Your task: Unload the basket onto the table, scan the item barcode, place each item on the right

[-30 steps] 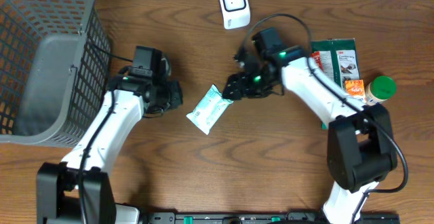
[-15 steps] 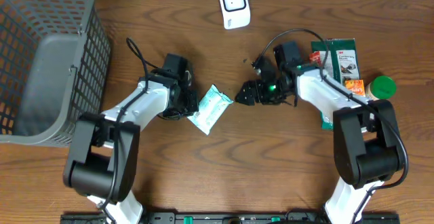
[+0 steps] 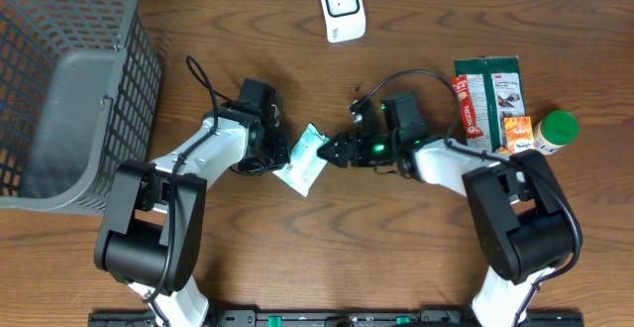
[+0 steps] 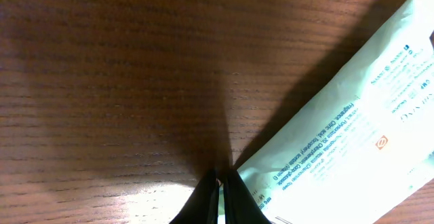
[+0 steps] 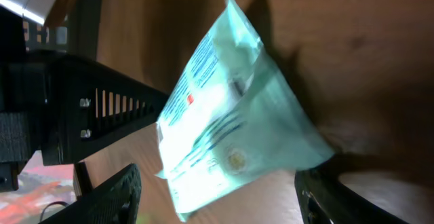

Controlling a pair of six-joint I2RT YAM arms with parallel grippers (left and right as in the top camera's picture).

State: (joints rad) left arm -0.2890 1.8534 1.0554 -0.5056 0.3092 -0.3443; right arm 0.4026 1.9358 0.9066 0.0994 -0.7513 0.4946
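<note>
The item is a pale green and white sachet (image 3: 307,159) lying flat in mid-table; its printed text shows in the left wrist view (image 4: 352,129). My left gripper (image 3: 280,153) is shut, its tips (image 4: 220,182) pressed to the table right against the sachet's left edge. My right gripper (image 3: 333,150) is open at the sachet's right end. In the right wrist view the sachet (image 5: 224,122) rises tilted between the two spread fingers (image 5: 102,198). The white scanner (image 3: 341,8) stands at the back edge, apart from both grippers. No barcode is legible.
A grey mesh basket (image 3: 69,79) fills the left side. At the right lie a dark green packet (image 3: 492,84), a red stick pack (image 3: 468,104), an orange box (image 3: 517,129) and a green-capped bottle (image 3: 557,129).
My left gripper swung right to the sachet's left edge and stays there. My right gripper drew back right, then came in low to the sachet's right end, its jaws slightly narrower.
</note>
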